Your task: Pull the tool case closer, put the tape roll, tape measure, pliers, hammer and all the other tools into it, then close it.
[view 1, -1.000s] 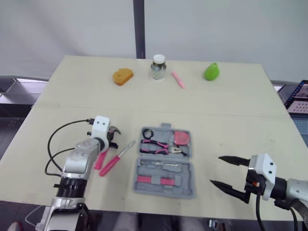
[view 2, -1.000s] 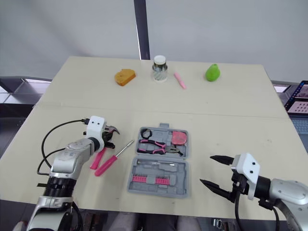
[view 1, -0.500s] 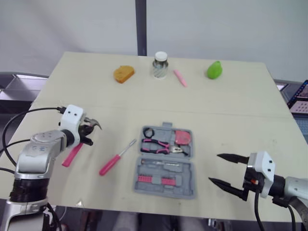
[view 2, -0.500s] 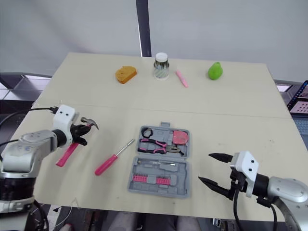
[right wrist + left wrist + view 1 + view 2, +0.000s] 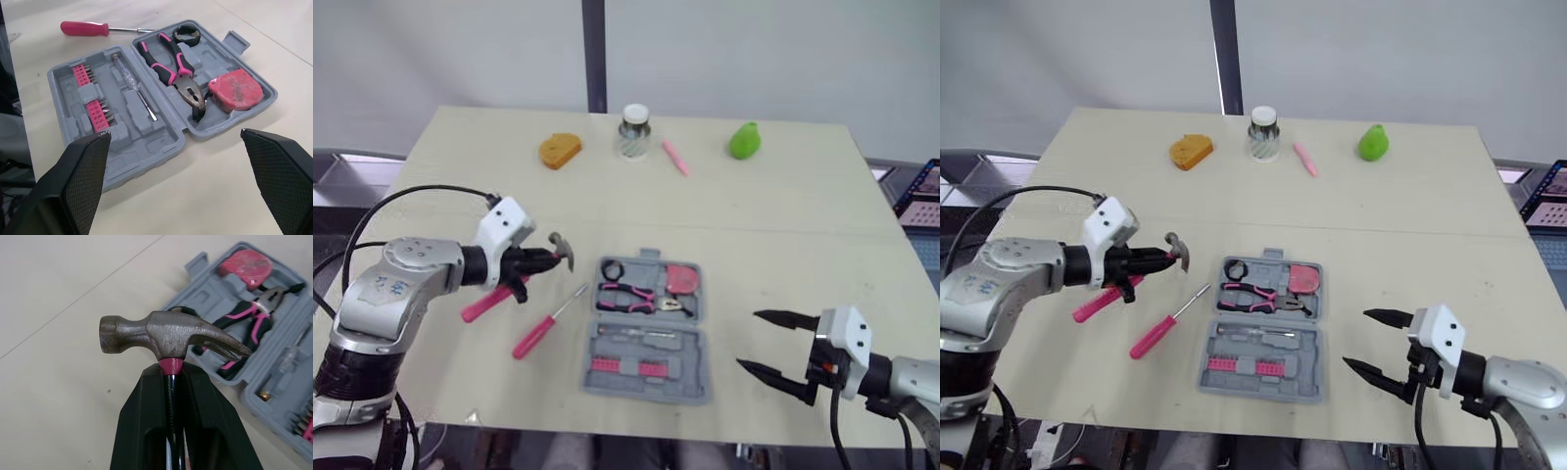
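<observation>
A grey plastic tool case (image 5: 688,351) is lying open at the middle of the beige bench (image 5: 803,225), close to its near edge. In its far half are held a small black tape roll (image 5: 614,270), a pair of pink-handled pliers (image 5: 628,296) and a pink tape measure (image 5: 682,279). In its near half are seen a slim metal screwdriver (image 5: 134,88) and rows of pink bits (image 5: 628,367).

A steel-headed hammer with a pink handle (image 5: 168,334) is gripped just below its head by the left claw (image 5: 546,258), whose two black fingers are pressed against the neck. The hammer is held just left of the case's far left corner, with its handle slanting away to the near left. A pink-handled screwdriver (image 5: 543,328) is lying on the bench between the hammer and the case, apart from both.

The right claw (image 5: 748,340) is held wide apart and empty, to the right of the case near the bench's near edge.

Along the far edge, well apart from the case, are set an orange wedge-shaped block (image 5: 559,150), a glass jar with a white lid (image 5: 632,131), a thin pink stick (image 5: 674,157) and a green rounded object (image 5: 743,141).
</observation>
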`<state>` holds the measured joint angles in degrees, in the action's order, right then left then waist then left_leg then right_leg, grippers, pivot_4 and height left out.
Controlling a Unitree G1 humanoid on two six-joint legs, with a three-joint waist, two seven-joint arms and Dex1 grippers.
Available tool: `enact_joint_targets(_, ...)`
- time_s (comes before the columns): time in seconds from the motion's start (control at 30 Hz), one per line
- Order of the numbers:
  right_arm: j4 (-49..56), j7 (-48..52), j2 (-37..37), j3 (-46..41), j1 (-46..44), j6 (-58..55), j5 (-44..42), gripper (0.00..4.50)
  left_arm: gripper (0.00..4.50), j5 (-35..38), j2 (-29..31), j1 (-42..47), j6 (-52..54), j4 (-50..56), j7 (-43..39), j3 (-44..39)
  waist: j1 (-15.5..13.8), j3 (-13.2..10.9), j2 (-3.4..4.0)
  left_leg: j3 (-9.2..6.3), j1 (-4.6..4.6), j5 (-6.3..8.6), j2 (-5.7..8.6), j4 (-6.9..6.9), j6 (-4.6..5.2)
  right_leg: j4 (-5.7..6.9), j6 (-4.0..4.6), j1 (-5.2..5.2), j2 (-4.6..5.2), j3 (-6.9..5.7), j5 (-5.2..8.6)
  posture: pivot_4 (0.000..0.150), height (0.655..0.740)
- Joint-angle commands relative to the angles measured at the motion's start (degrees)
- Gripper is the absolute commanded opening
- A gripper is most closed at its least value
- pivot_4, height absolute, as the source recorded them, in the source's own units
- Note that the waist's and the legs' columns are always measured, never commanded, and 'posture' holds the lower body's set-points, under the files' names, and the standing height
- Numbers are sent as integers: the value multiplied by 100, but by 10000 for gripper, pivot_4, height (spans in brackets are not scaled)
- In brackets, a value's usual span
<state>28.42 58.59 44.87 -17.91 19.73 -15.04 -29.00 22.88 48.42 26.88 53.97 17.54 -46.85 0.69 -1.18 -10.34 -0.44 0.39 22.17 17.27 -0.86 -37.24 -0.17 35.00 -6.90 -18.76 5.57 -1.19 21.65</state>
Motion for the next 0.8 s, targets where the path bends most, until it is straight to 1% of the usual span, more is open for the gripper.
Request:
enact_joint_targets(0.03, 169, 120, -20, -13, 11, 148, -109, 45000, 267, 152, 8, 263, -118, 285, -290, 209, -9, 0, 0, 0, 0, -1, 0, -1, 1, 2, 0, 0, -1, -1, 0, 1500, 7159)
enact_joint_targets(0.23, 280, 214, -95, -10, 161, 300, -113, 45000, 267, 116, -188, 375, -277, 471, -546, 872, -28, 0, 0, -2, 0, -4, 2, -8, 6, 8, 0, 2, 0, 3, 0, 1500, 7159)
enact_joint_targets(0.4, 269, 206, -113, 10, 171, 324, -130, 45000, 267, -40, -542, 772, -348, 354, -599, 1453, -27, 0, 0, -3, 3, -7, 5, -18, 11, 10, 0, 1, -4, 2, 0, 1500, 7159)
enact_joint_targets(0.53, 241, 171, -124, 82, 109, 322, -91, 45000, 267, -402, -873, 1067, -596, 183, -527, 1971, -17, 0, 0, -1, -1, -11, 6, -20, 11, 10, -1, 1, -8, 4, 0, 1500, 7159)
enact_joint_targets(0.63, 209, 156, -125, 156, 75, 334, -52, 45000, 267, -785, -993, 1216, -692, 113, -513, 2451, -14, 0, 0, -1, -1, -12, 6, -20, 11, 28, -1, 1, -15, 6, 0, 1500, 7159)
enact_joint_targets(0.8, 115, 179, -101, 227, -19, 349, -18, 45000, 267, -1200, -1242, 1460, -664, 16, -555, 3072, -23, 0, 0, 0, 0, -14, 8, -25, 14, 38, -1, -1, -17, 6, 0, 1500, 7159)
